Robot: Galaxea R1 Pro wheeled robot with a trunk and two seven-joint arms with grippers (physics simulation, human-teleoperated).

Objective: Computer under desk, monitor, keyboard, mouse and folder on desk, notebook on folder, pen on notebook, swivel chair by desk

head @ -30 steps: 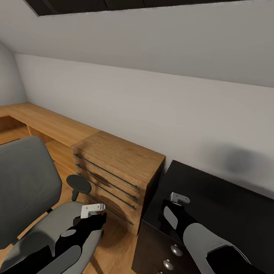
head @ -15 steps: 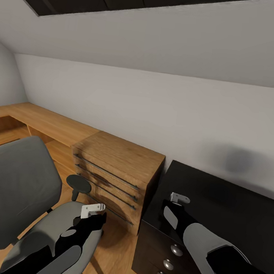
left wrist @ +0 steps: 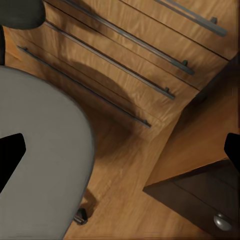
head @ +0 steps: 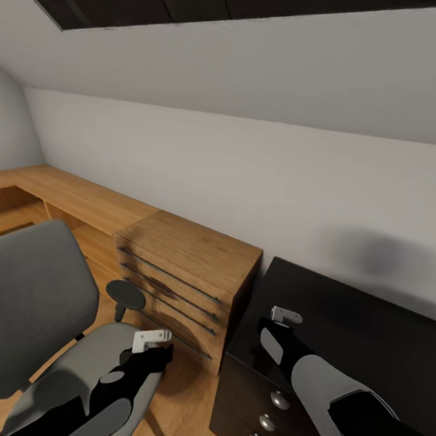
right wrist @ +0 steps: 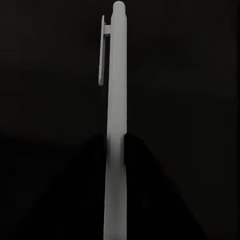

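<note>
Right gripper [head: 287, 315] fingers clamped on the pen [right wrist: 115, 125], its long axis along them, above the black tabletop [head: 368, 330]. Left gripper [head: 152, 338] fingers apart over the swivel chair [head: 25, 304].

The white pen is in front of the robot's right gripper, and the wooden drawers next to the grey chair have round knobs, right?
Not quite. The wooden drawers next to the grey chair have long bar handles, as the head view shows; the round knobs are on the black drawer unit. The white pen part is right: it appears in front of the right gripper in the right wrist view.
</note>
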